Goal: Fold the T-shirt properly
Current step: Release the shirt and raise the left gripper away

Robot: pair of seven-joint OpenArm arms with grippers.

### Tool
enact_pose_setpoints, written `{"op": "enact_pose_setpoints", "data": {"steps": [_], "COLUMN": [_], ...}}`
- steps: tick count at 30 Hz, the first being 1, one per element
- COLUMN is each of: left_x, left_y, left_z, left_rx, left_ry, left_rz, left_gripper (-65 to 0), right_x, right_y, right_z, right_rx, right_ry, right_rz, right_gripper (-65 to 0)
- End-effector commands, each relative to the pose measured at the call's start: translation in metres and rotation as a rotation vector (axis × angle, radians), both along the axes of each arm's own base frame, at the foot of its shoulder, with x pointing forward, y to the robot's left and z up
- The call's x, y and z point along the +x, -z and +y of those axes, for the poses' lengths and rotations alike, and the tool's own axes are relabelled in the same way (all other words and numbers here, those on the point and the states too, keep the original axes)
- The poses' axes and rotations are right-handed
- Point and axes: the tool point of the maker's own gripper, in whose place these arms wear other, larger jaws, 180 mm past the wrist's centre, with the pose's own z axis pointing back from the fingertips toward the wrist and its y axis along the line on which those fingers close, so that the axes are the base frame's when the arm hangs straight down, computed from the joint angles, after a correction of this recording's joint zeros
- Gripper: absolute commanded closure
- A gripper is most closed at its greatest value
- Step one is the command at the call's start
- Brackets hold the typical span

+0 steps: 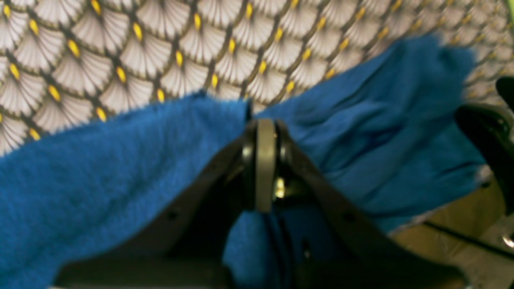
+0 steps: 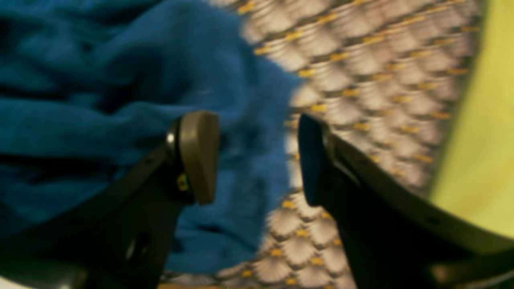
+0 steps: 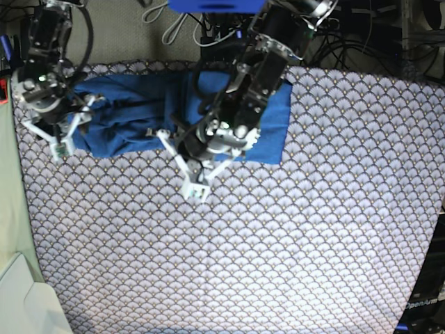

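**Blue shirt bunched along the far edge, one gripper open, one pressed closed**

At the left of the base view, the right gripper (image 3: 65, 141) hangs over the left end of the T-shirt (image 3: 132, 115), close to the desk's left edge. In the right wrist view its jaws stand wide apart with nothing between them: one fingertip (image 2: 198, 154) is above the blue fabric, the other is over bare cover just past the shirt's ragged edge. A yellow-green strip borders the cover on that side.

The T-shirt lies as a long, rumpled band across the far part of the desk, running from the left end to a flatter rectangular patch on the right, under the arms. Its near edge is uneven and wrinkled on the left and straighter on the right.

The left gripper (image 3: 194, 182) hangs just inside the middle of the shirt's near edge, over the cloth. In the left wrist view (image 1: 265, 132) its jaws are pressed together. Blue cloth rises on both sides of them and shows below the fingers, but I cannot tell whether fabric is actually pinched between the pads.

From the shirt's near edge forward, the scallop-patterned cover runs on with nothing lying on it to the near and right edges, giving broad room to move.
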Motion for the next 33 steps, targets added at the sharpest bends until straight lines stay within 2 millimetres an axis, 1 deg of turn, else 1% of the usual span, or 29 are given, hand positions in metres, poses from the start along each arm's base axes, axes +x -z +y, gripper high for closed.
{"op": "enact_pose_setpoints", "data": {"steps": [1,4,5,7,8,9,11,14,16,19,22,24,25,26,30,33], "left_x": [0.013,0.027,0.031,0.035,0.036,0.037,0.036,0.026,0.015,-0.005,-0.017,-0.024,-0.026,-0.027,-0.028,-0.028], "left_y": [-0.028,-0.051,-0.057,-0.066,-0.071,-0.072,-0.062,-0.043,-0.032,-0.019,-0.013,-0.013,-0.013,-0.015,-0.017,-0.017], "left_z": [-0.003,0.034,0.047,0.080,0.093,0.109,0.145,0.199,0.232,0.277,0.304,0.321,0.329,0.334,0.344,0.343], "left_rx": [-0.042,-0.029,-0.028,-0.023,-0.022,-0.010,0.040,0.120,0.173,0.249,0.288,0.304,0.308,0.311,0.317,0.316], "left_ry": [-0.010,-0.064,-0.092,-0.169,-0.201,-0.233,-0.298,-0.392,-0.448,-0.518,-0.572,-0.619,-0.642,-0.657,-0.686,-0.681], "left_rz": [-0.082,-0.175,-0.194,-0.225,-0.239,-0.249,-0.236,-0.196,-0.171,-0.129,-0.107,-0.097,-0.095,-0.097,-0.101,-0.100], "left_gripper": [0.0,0.0,0.0,0.0,0.0,0.0,0.0,0.0,0.0,0.0,0.0,0.0,-0.1,-0.1,-0.1,-0.1], "right_x": [0.006,0.004,0.002,-0.001,-0.005,-0.009,-0.012,-0.014,-0.014,-0.012,-0.010,-0.007,-0.007,-0.007,-0.009,-0.008], "right_y": [-0.015,-0.020,-0.019,-0.017,-0.015,-0.013,-0.012,-0.010,-0.005,0.012,0.035,0.045,0.048,0.050,0.053,0.053], "right_z": [-0.004,-0.013,-0.016,-0.018,-0.019,-0.021,-0.023,-0.022,-0.022,-0.022,-0.022,-0.021,-0.024,-0.025,-0.025,-0.025], "right_rx": [-0.016,-0.026,-0.026,-0.013,-0.004,0.003,0.018,0.026,0.037,0.071,0.118,0.140,0.141,0.144,0.149,0.149], "right_ry": [0.001,0.024,0.034,0.063,0.081,0.102,0.131,0.137,0.141,0.156,0.179,0.187,0.190,0.192,0.193,0.193], "right_rz": [-0.049,-0.060,-0.058,-0.057,-0.054,-0.051,-0.054,-0.052,-0.039,-0.006,0.047,0.065,0.074,0.082,0.089,0.087], "right_gripper": [-33.0,-33.2,-34.4,-38.7,-41.0,-43.4,-48.0,-51.1,-51.4,-51.3,-51.3,-51.3,-51.3,-51.3,-51.3,-51.0]}}
